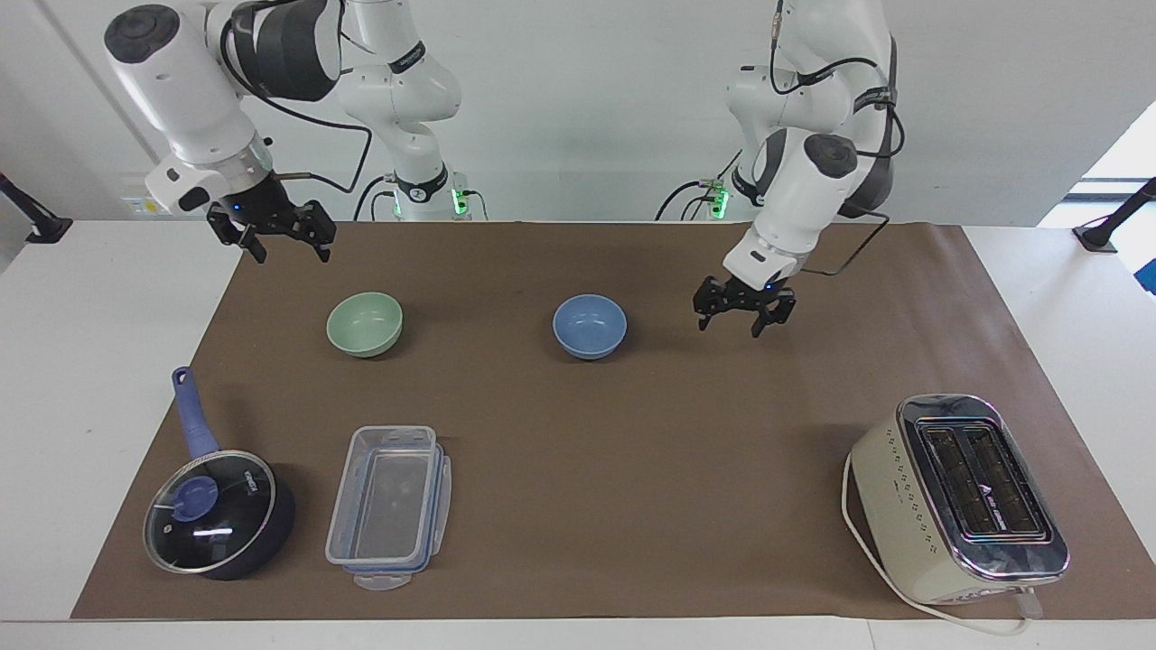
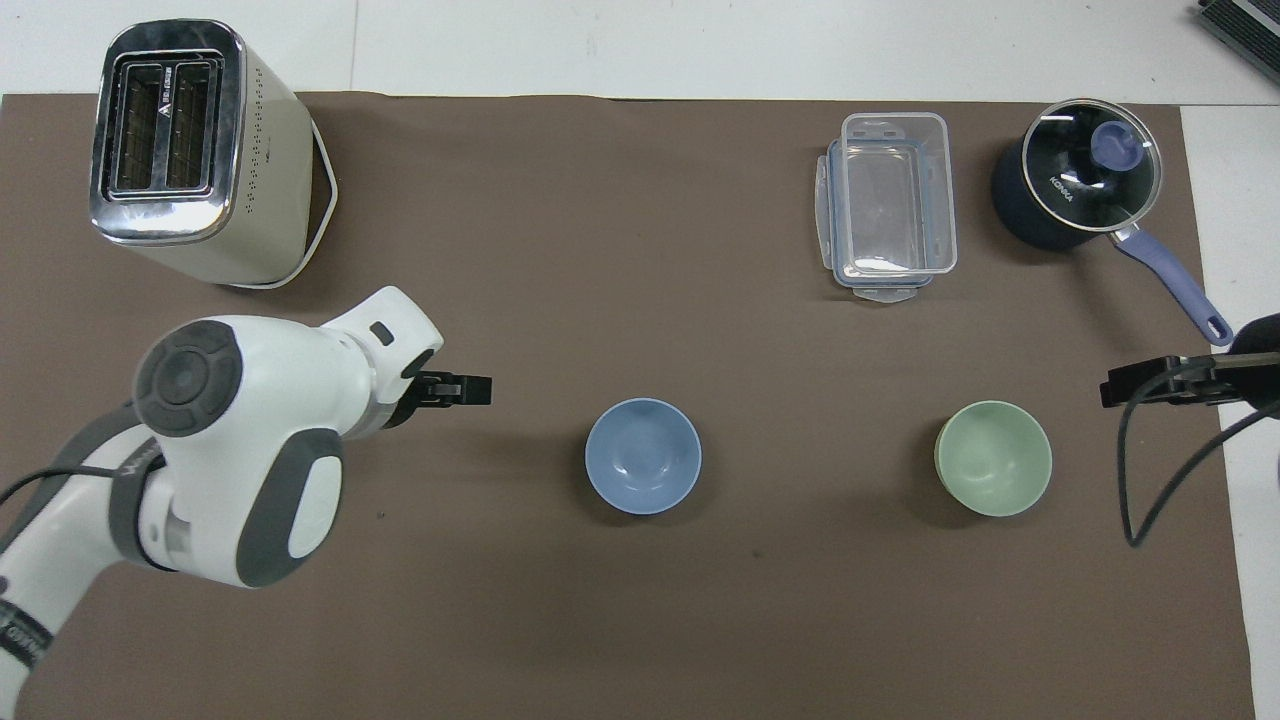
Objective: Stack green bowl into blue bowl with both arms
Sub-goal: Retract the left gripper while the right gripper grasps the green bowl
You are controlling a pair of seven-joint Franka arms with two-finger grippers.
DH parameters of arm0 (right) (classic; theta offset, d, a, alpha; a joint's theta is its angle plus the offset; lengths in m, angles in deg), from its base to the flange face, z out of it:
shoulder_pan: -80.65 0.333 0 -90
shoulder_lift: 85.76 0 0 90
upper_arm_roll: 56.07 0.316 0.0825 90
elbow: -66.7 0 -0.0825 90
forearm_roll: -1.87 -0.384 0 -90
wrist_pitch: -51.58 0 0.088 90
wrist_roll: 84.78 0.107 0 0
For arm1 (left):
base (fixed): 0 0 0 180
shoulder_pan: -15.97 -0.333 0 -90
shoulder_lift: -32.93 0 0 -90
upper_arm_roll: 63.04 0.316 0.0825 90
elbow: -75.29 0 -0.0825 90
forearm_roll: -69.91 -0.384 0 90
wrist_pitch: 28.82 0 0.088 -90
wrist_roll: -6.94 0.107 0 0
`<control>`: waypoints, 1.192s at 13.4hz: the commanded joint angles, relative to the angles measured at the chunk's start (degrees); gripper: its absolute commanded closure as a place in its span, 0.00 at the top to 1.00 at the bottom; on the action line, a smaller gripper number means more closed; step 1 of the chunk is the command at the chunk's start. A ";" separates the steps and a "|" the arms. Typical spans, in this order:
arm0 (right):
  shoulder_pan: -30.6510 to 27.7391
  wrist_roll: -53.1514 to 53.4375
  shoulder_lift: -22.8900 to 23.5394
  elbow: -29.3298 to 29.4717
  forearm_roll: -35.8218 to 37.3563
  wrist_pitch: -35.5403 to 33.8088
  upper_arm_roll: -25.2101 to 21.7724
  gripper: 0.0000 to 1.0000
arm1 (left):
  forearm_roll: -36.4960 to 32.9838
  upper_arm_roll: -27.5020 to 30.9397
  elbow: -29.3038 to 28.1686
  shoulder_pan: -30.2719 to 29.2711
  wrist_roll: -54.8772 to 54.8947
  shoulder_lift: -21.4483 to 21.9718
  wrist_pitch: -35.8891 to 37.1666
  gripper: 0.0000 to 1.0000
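The blue bowl (image 1: pixel 589 325) sits upright and empty near the middle of the brown mat (image 1: pixel 632 451), which covers most of the white surface (image 1: pixel 90 361). The green bowl (image 1: pixel 365 323) sits upright and empty on the mat too, well apart from the blue bowl, toward the right arm's end. Neither bowl is touched by anything.

The left claw (image 1: pixel 743 316) hangs over bare mat beside the blue bowl, toward the left arm's end, its fingers spread wide and holding nothing. The right claw (image 1: pixel 271 236) is raised over the mat's edge near the green bowl, also spread wide and empty.

Farther from the robots stand 3 other things: a toaster (image 1: pixel 957 496) at the left arm's end, a clear plastic box (image 1: pixel 390 506), and a lidded saucepan (image 1: pixel 217 510) at the right arm's end, just beside the box.
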 commanded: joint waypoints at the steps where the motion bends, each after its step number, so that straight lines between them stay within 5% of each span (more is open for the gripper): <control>1: -0.53 -1.71 -1.83 -10.04 0.43 9.28 0.01 1.00 | -1.67 -0.54 7.99 -6.18 4.88 2.05 12.73 1.00; 5: -0.70 -3.03 -1.04 -20.34 0.52 21.86 0.01 1.00 | -5.78 -0.55 21.46 -13.13 8.92 1.17 23.67 1.00; 12: -3.95 -10.85 3.87 -26.95 0.52 32.60 0.01 1.00 | -9.23 -0.37 42.90 -15.78 11.04 -4.16 40.27 1.00; 16: -4.04 -12.34 4.23 -26.95 0.52 32.70 0.01 1.00 | -8.70 -0.45 41.18 -15.61 10.78 -2.53 41.70 1.00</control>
